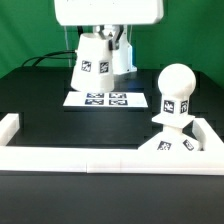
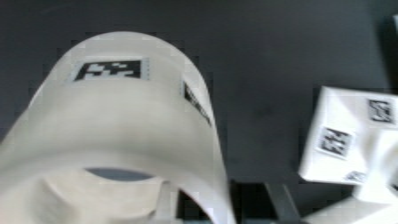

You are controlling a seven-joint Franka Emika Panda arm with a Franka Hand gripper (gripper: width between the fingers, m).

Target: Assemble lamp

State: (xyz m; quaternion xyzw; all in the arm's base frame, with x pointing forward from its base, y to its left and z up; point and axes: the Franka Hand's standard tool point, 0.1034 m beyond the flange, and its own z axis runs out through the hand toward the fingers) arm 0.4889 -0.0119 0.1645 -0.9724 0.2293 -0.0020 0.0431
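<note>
The white tapered shade [image 1: 97, 62] is tilted and hangs in my gripper, above the back of the marker board [image 1: 108, 99]. My gripper [image 1: 114, 50] is shut on the shade's wall at its narrow open end. In the wrist view the shade [image 2: 125, 110] fills most of the picture, wide tagged end away from me. One finger is inside the rim and one dark finger [image 2: 270, 205] is outside; the gripper [image 2: 222, 200] holds the wall between them. The ball-shaped bulb [image 1: 177, 90] stands upright on the flat square base [image 1: 165, 150] at the exterior view's front right.
A low white fence [image 1: 90, 160] runs along the front of the black table, with short side walls at the left [image 1: 10, 128] and right. The bulb's tagged base also shows in the wrist view [image 2: 352, 135]. The white robot pedestal [image 1: 108, 12] stands at the back.
</note>
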